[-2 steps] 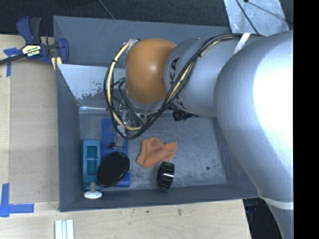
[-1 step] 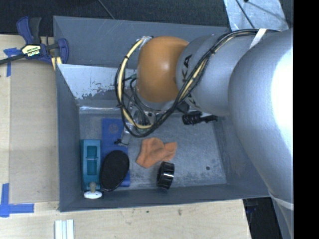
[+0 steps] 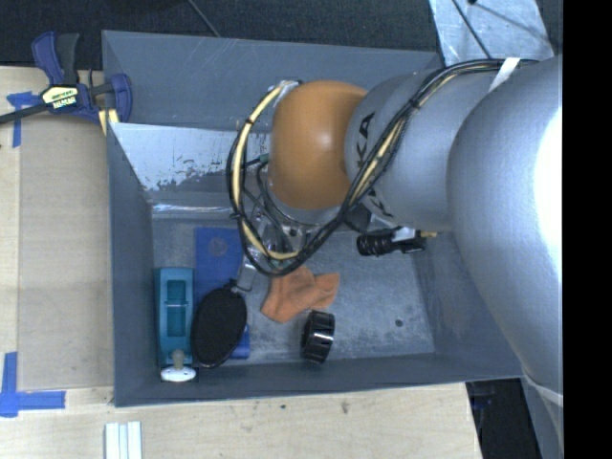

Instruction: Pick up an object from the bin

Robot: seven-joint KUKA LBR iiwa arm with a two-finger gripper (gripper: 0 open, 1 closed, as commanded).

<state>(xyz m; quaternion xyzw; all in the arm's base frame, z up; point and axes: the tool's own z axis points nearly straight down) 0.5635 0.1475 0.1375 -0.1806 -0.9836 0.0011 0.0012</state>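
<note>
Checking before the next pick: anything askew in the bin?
Nothing spilled or damaged. The orange cloth lies crumpled near the middle; the black oval thing lies slanted over the blue slab.

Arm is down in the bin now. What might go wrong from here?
1. The gripper sits where the black oval thing, the blue flat piece and the orange cloth crowd together; it may catch two, or nudge one aside.
2. The cloth is limp and crumpled, so it could drag or slip.
</note>
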